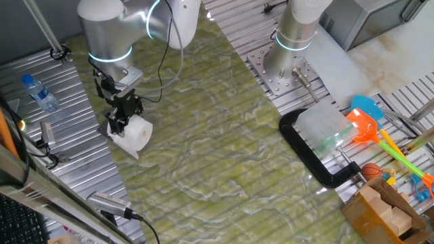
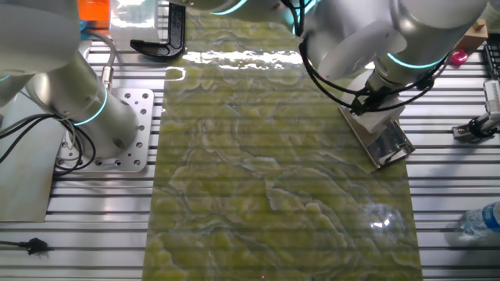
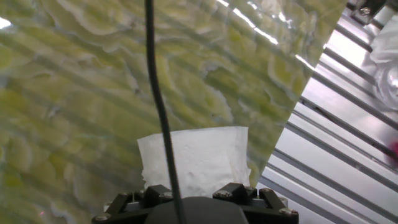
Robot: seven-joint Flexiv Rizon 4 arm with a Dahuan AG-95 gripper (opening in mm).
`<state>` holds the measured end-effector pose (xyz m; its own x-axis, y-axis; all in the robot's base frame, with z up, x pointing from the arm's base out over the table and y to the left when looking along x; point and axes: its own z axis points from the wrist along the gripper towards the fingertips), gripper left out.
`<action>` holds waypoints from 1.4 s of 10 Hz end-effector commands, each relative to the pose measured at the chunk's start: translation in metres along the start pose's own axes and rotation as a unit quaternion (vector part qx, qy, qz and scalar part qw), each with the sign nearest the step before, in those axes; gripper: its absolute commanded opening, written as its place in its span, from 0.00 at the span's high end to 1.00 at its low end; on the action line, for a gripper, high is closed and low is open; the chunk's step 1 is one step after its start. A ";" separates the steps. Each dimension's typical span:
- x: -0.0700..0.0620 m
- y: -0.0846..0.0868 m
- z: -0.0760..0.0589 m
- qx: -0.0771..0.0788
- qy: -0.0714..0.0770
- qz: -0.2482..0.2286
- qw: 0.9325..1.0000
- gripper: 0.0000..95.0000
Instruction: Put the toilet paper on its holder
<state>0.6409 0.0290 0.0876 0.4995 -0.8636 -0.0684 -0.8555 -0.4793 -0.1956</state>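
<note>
The toilet paper (image 1: 140, 131) is a white roll at the left edge of the green mat, resting over the holder (image 1: 126, 145), whose flat plate shows pale beneath it. In the other fixed view the holder (image 2: 385, 145) is a shiny silver plate at the mat's right edge, and the arm hides the roll there. My gripper (image 1: 121, 120) is down on the roll's upper left end and looks closed on it. The hand view shows the embossed paper (image 3: 196, 155) filling the space between the jaws. The fingertips and the rod are hidden.
A clear water bottle (image 1: 41, 93) lies on the slatted table left of the mat and also shows in the other fixed view (image 2: 480, 221). A black C-shaped clamp (image 1: 308, 152) sits at the mat's right side. A second arm's base (image 1: 295, 41) stands at the back. Toys and boxes (image 1: 380, 176) crowd the right.
</note>
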 end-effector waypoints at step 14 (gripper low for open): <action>0.001 -0.002 0.001 -0.006 -0.022 0.051 0.998 1.00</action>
<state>0.6450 0.0298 0.0860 0.4032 -0.9060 -0.1288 -0.9096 -0.3813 -0.1653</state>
